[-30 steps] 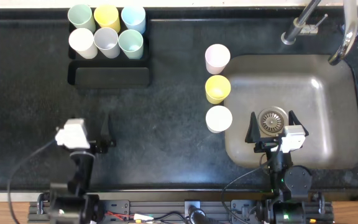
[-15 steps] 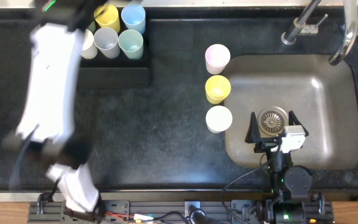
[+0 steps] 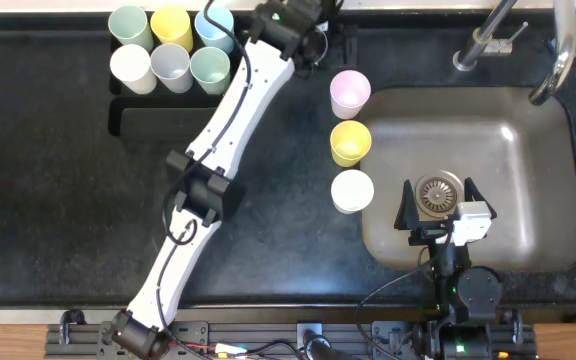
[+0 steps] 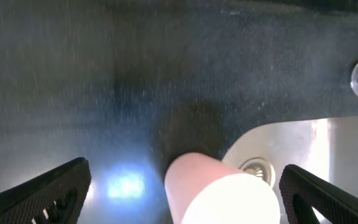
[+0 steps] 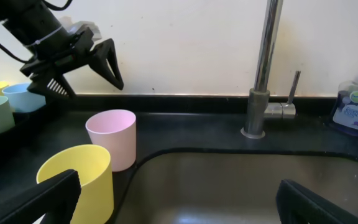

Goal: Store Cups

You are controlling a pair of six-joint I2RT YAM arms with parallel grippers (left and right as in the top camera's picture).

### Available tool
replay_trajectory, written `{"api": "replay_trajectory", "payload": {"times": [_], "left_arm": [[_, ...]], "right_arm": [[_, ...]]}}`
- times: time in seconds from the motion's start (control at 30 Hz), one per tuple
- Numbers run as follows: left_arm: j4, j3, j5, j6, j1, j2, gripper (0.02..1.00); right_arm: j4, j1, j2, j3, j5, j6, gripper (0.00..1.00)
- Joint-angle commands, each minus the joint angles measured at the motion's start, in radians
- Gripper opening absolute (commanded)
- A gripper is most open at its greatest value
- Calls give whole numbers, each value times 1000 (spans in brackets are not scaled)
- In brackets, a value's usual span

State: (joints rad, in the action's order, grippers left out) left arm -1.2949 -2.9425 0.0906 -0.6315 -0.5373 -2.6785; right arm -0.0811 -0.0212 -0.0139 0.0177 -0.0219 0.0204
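Idling wide open over the sink [image 3: 528, 150] drain, the right gripper [image 3: 438, 203] has not stirred, while the left gripper [image 4: 185, 167], spread wide and empty, has swung in a second from its rest left of the sink to poise just behind and left of the pink cup [image 3: 349, 92] at the sink's far-left corner: likely the first pick. Nearer along that rim, the yellow cup [image 3: 349, 142] stands just beside it; open tabletop [image 3: 288, 230] lies leftward, toward the rack [image 3: 173, 122] and its free front row.
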Motion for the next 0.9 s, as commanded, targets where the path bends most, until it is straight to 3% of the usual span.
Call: {"api": "replay_trajectory", "payload": {"times": [0.03,0.33,0.9], "left_arm": [[-30,-43,6,-89,9,-11,998],[-158,-43,145,-156,1,-30,998],[-213,-43,88,-155,-20,-80,998]], "right_arm": [[5,0,10,-13,-4,3,998],[5,0,10,-13,-4,3,998],[5,0,10,-13,-4,3,998]]}}
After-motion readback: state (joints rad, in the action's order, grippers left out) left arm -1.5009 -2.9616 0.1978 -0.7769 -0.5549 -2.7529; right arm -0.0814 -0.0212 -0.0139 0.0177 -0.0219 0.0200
